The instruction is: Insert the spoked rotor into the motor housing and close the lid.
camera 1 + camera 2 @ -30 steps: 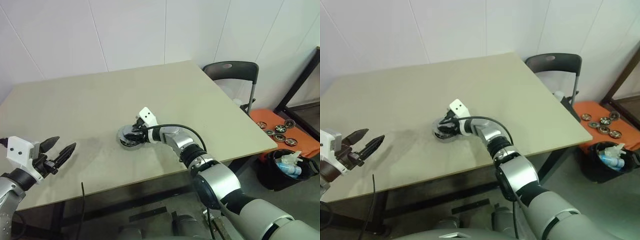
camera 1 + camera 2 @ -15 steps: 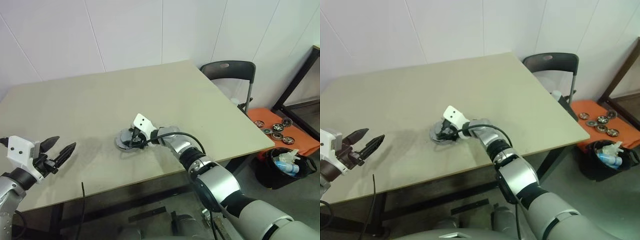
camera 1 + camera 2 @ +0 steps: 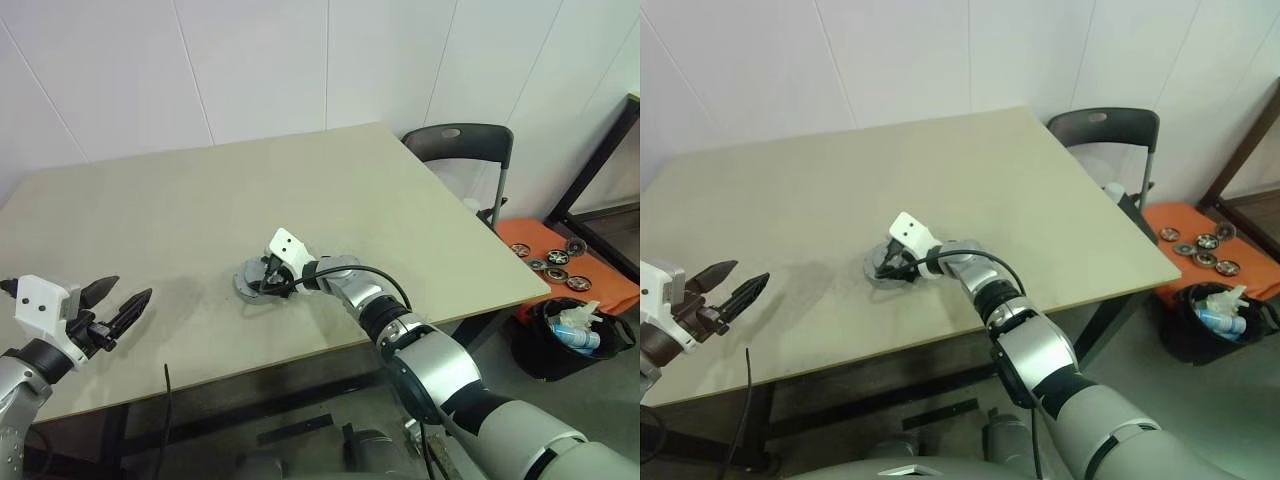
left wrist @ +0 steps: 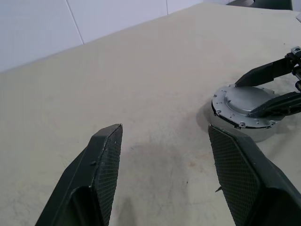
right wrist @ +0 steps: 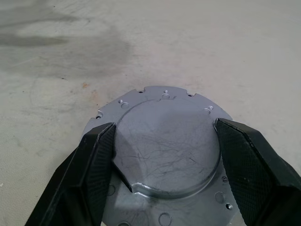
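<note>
The motor housing sits near the middle of the table. The lid lies flat over it with its plain grey outer face up. The spoked rotor is hidden. My right gripper is low over the lid, one black finger at each side of the raised centre, clamped on it. My left gripper hovers open and empty over the table's front left, well apart from the housing. The left wrist view shows the lid with the right gripper's fingers across it.
The beige table ends close behind the left gripper at its front edge. A dark chair stands at the far right corner. On the floor to the right are an orange tray with several small wheels and a black bin.
My right wrist has rolled a little while staying over the housing. The left gripper has kept still. The head view has shifted slightly.
</note>
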Robot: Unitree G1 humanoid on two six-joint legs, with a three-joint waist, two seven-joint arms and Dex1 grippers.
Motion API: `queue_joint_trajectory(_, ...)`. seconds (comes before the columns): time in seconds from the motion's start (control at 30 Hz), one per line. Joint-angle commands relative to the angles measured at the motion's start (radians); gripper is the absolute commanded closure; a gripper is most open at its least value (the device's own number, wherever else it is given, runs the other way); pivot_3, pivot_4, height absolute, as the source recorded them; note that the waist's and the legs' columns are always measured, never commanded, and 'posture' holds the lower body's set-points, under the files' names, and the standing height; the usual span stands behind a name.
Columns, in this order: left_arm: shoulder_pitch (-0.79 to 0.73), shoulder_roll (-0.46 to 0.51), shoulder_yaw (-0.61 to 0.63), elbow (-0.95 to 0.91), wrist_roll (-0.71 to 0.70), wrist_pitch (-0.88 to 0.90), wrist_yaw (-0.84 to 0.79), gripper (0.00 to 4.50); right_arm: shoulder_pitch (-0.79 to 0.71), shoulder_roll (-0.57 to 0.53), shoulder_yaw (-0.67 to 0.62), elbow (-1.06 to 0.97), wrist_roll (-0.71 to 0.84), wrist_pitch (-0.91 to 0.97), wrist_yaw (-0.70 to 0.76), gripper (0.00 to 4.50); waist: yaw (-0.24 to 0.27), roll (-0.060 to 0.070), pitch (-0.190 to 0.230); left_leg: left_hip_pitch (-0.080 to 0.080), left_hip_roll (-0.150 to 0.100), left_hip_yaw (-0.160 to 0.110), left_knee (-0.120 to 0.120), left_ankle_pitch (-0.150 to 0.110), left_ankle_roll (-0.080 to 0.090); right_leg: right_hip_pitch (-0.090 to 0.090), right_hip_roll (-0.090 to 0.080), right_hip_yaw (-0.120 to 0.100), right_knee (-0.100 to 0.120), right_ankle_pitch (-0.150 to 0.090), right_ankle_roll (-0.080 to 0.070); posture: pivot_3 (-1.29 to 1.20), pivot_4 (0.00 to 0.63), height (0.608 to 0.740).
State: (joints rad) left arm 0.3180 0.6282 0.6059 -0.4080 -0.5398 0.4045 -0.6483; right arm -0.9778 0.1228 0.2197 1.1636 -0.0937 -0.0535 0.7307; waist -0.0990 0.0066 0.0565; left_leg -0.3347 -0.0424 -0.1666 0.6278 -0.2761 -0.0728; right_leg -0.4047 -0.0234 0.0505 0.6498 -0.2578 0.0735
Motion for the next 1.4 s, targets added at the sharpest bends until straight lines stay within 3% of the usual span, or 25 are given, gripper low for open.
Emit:
queue_joint_trajectory(0.03,-0.011,0.011,0.010,-0.020,-0.004,-0.012,-0.002,1.40,0.006,0.069,0.031,0.019,-0.035,0.025,-0.025,1.49,0.000,0.000,0.000,0.000,0.000,0.000,0.000,0.000,0.000,0.000,0.000,0.000,0.000,0.000,0.000,0.00,0.000,0.740)
queue_joint_trajectory(0.3,-0.017,0.009,0.002,-0.021,-0.002,-0.013,-0.002,1.40,0.018,0.090,0.058,0.044,-0.044,0.058,-0.087,1.49,0.001,0.001,0.000,0.015,0.000,0.000,-0.001,0.000,-0.001,0.013,-0.002,0.000,0.000,-0.002,-0.002,0.00,0.000,0.740)
queue_joint_trajectory(0.83,-0.015,-0.003,-0.007,-0.022,0.004,-0.018,0.003,1.40,-0.023,0.115,-0.007,0.043,0.043,0.170,-0.109,1.49,0.004,0.001,0.000,0.015,0.001,-0.001,0.001,0.000,-0.001,0.015,-0.003,-0.001,-0.001,-0.002,-0.002,0.00,0.000,0.740)
queue_joint_trajectory(1.1,-0.018,-0.002,-0.016,-0.023,0.007,-0.017,0.005,1.40,-0.033,0.136,-0.045,0.000,0.116,0.196,-0.036,1.49,0.003,0.001,0.000,0.014,0.001,-0.001,0.000,-0.001,-0.001,0.014,-0.003,-0.001,-0.002,-0.002,-0.002,0.00,0.000,0.740)
queue_joint_trajectory(1.4,-0.016,-0.003,-0.018,-0.026,0.006,-0.015,0.007,1.40,-0.006,0.134,0.005,-0.080,0.109,0.059,0.080,1.49,-0.003,-0.002,-0.002,0.006,0.002,0.002,-0.013,0.000,0.000,0.000,-0.002,0.000,-0.004,-0.002,-0.001,0.00,0.000,0.740)
